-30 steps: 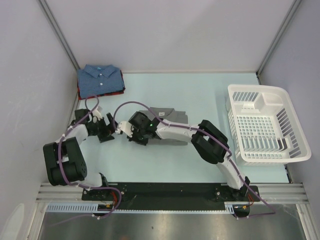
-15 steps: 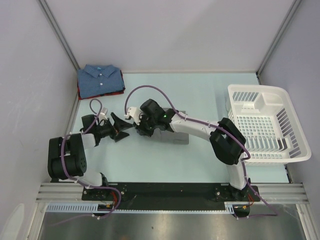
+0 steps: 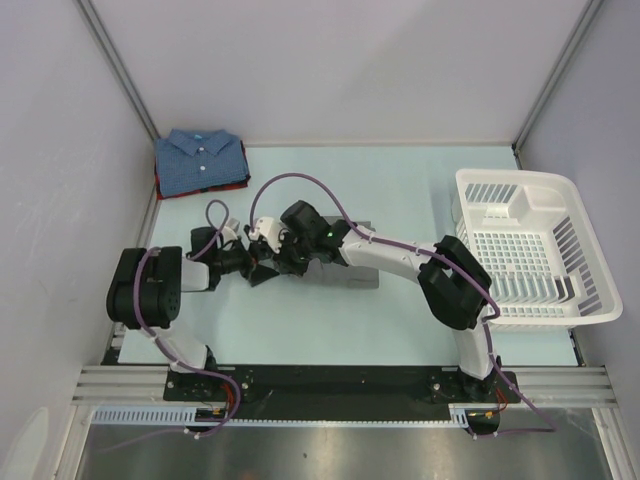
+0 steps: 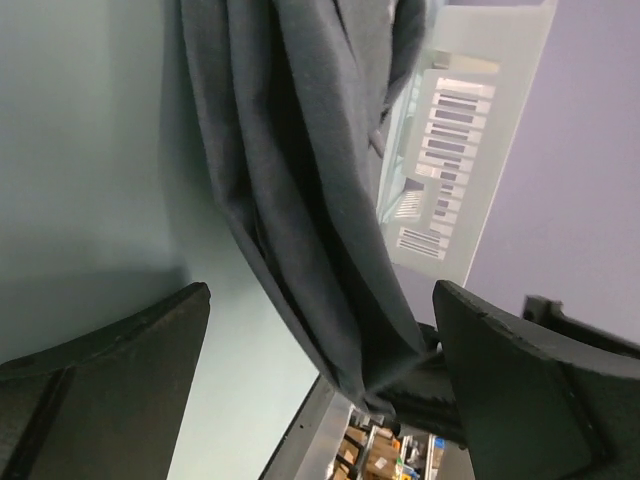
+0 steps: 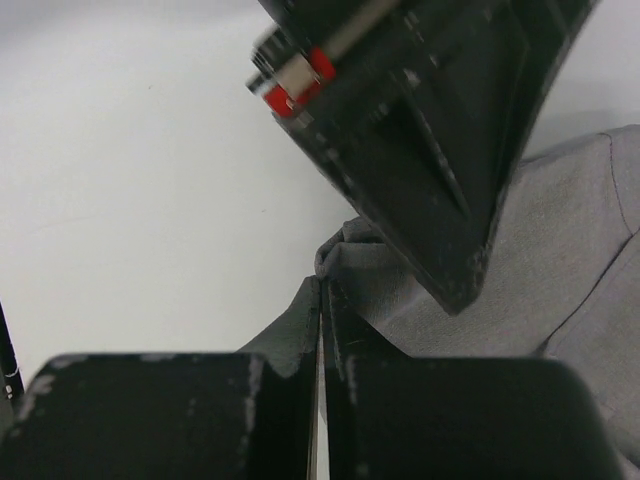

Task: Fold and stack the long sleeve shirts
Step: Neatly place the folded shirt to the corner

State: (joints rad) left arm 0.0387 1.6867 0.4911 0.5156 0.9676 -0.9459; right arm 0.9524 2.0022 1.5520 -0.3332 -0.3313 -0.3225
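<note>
1. The grey shirt (image 3: 352, 272) lies mid-bench, mostly under the right arm. Its left edge is pulled up into a hanging fold (image 4: 300, 200).
2. The right claw (image 5: 320, 300) is clamped tight on that fold. A second ago it sat low at the shirt's edge; it has since risen and carried the cloth up.
3. The left claw (image 4: 320, 288) is spread wide, a finger on each side of the hanging cloth, gripping nothing. A second ago that arm was bent back, well short of the shirt; now it reaches in beside the right claw.
4. This looks like a two-handed lift being set up: the left claw probably needs to close before the shirt can travel.
5. The blue shirt (image 3: 198, 158) sits folded on the red shirt (image 3: 232, 185) at the bench's (image 3: 400, 190) far left corner.
6. The basket (image 3: 560, 180) stands at the right.
</note>
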